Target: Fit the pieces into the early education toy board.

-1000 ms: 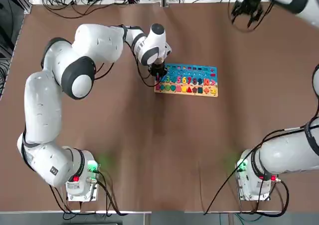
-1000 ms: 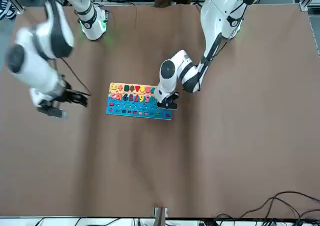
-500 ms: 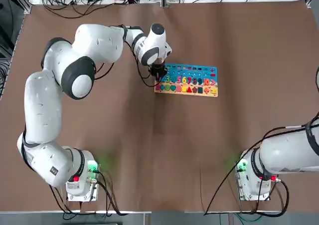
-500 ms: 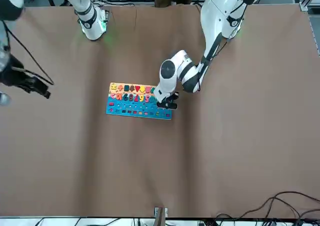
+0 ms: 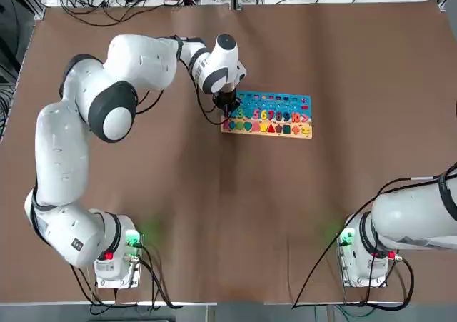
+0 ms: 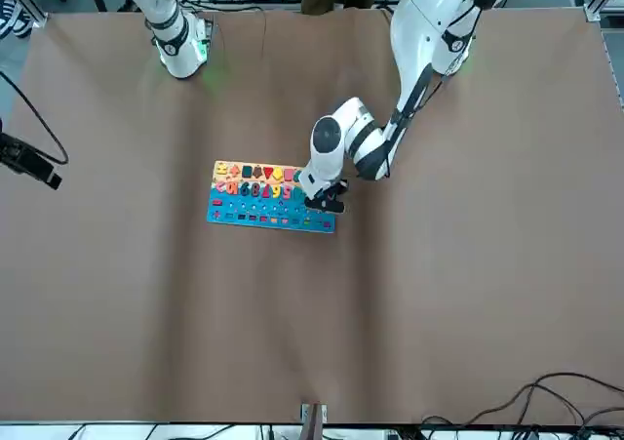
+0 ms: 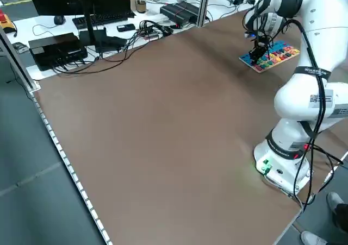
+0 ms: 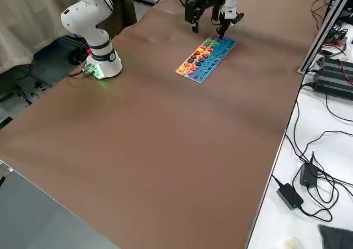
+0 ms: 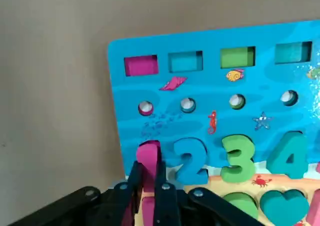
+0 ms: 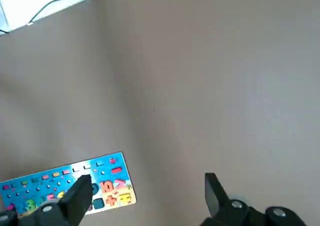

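Since a second ago the right arm has swung away from the far side of the tabletop; its right gripper now hangs high and well apart from the work, jaws wide and empty, and shows only at the edge of the front view. Nothing else has shifted: the left gripper stays at the left end of the early education toy board, which lies flat near the middle of the tabletop. Its fingers are closed on a pink number piece, held upright just beside the blue 2, at what looks like the slot for the 1. Whether the piece is already seated or just above its recess is hard to tell from here. Most number and shape rows look filled, and no loose pieces show on the tabletop, so this seems a late step; seating and releasing the pink piece remain.
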Motion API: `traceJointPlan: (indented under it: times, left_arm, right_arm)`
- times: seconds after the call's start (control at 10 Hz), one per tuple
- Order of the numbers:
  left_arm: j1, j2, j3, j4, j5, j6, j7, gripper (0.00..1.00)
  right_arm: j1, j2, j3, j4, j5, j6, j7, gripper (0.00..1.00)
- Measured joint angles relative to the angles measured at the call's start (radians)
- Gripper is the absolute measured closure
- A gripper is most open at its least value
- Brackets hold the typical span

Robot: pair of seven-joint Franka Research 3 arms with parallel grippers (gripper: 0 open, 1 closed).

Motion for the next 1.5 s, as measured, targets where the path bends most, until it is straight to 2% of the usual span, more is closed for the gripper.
traceJointPlan:
  times: [1.0, 1.1, 1.2, 1.5]
  left_arm:
    - [0.0, 0.013, 0.0, 0.021, -0.001, -0.002, 0.0, 0.86]
    - [0.0, 0.019, 0.0, 0.023, -0.001, 0.002, 0.0, 0.82]
    - [0.0, 0.024, -0.001, 0.028, -0.001, 0.003, 0.0, 0.71]
    - [0.0, 0.025, 0.0, 0.03, -0.001, 0.003, 0.0, 0.67]
  right_arm:
    - [-0.002, 0.013, 0.011, 0.0, 0.0, -0.006, 0.0, 0.01]
    - [-0.002, 0.015, 0.011, 0.0, 0.0, -0.008, 0.0, 0.01]
    - [-0.002, 0.019, 0.011, 0.0, 0.0, -0.013, 0.0, 0.01]
    - [-0.002, 0.028, 0.011, -0.001, -0.001, -0.017, 0.0, 0.01]
